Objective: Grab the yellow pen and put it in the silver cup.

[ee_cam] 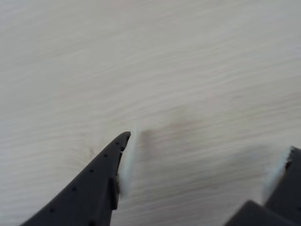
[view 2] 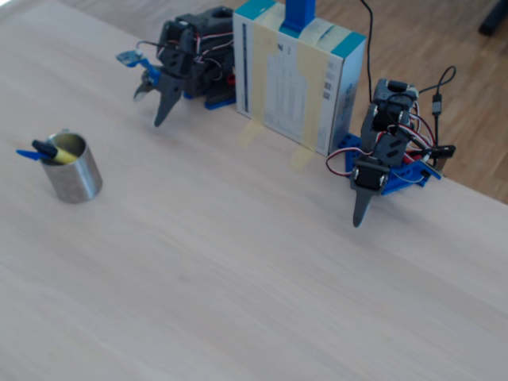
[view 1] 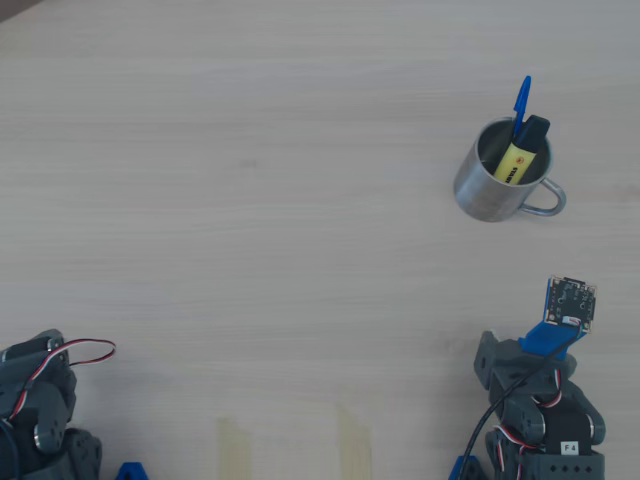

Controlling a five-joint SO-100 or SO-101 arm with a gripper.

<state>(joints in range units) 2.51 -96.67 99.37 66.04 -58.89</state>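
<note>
1. The yellow pen point(view 1: 520, 160) is seen inside the silver cup point(view 1: 482, 192) at the upper right of the overhead view, leaning against the far rim with its black cap sticking out above it.
2. A blue pen point(view 1: 521, 104) is lodged in the same cup, just beside the yellow one – its blue end rises past the rim.
3. In the fixed view the cup point(view 2: 75, 179) is placed at the left edge, its contents tilted toward the left.
4. The gripper point(ee_cam: 202, 160) is shown in the wrist view with its jaws spread wide and nothing between them – only the bare wooden table point(ee_cam: 155, 61) is visible there.
5. In the overhead view the arm point(view 1: 545, 400) is folded at the lower right, well apart from the cup.
6. A cardboard box point(view 2: 298, 75) is stood upright at the top centre of the fixed view.
</note>
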